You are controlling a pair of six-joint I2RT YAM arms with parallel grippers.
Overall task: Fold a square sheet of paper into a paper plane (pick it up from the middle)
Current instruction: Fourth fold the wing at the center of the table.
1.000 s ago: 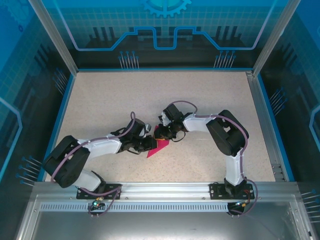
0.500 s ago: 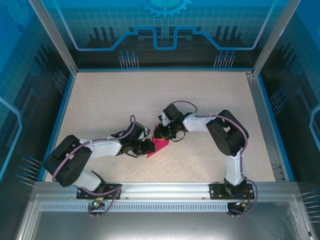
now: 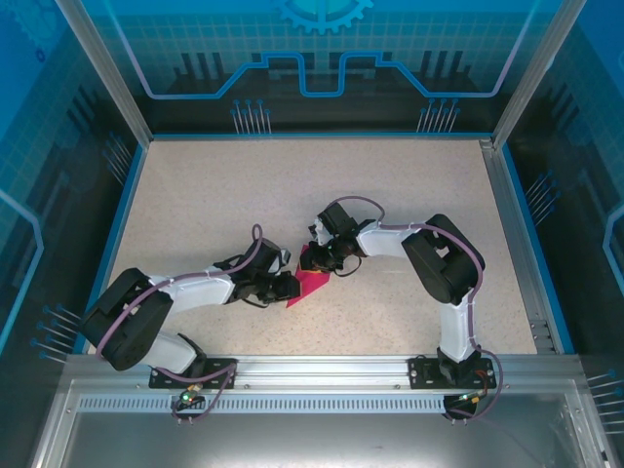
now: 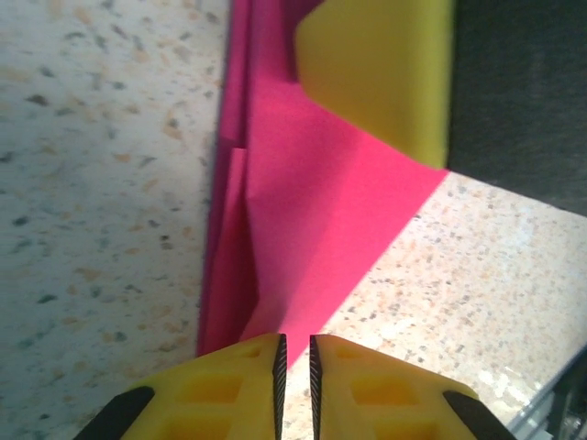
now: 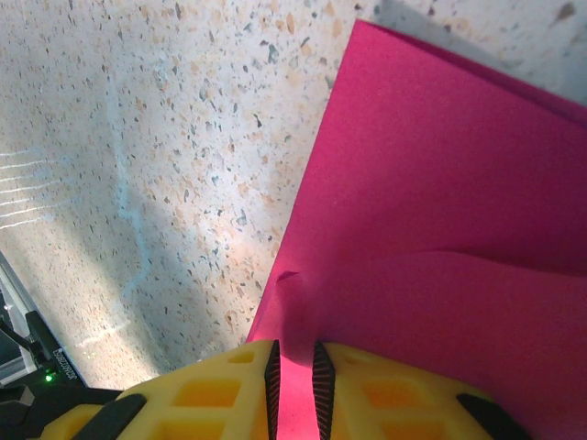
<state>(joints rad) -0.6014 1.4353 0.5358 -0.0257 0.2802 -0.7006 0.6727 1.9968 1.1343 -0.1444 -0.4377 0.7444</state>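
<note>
The pink paper (image 3: 310, 281), already folded into a layered, pointed shape, lies flat near the middle of the speckled table (image 3: 195, 195), between the two grippers. The left gripper (image 3: 292, 284) meets it from the left at its near-left edge; in the left wrist view its yellow fingers (image 4: 229, 390) stand almost pressed together, with the paper's pointed corner running into the thin slit between them, but the jaws do not pinch that tip yet. The right gripper (image 3: 319, 259) comes in from the far right, and in the right wrist view its jaws are likewise nearly together, the pads slightly apart over the paper (image 5: 440, 229) without nipping it. Compared with a second ago, the left arm's elbow has shifted slightly toward the near-left corner and the paper's near tip has stayed where it was, while the right arm keeps its pose and both jaw openings look unchanged. The paper sits well apart from every border: the blue rim (image 3: 127, 210) on the left, the metal rail (image 3: 522, 244) on the right and the near rail (image 3: 322, 366), with broad speckled surface stretching toward the far side
</note>
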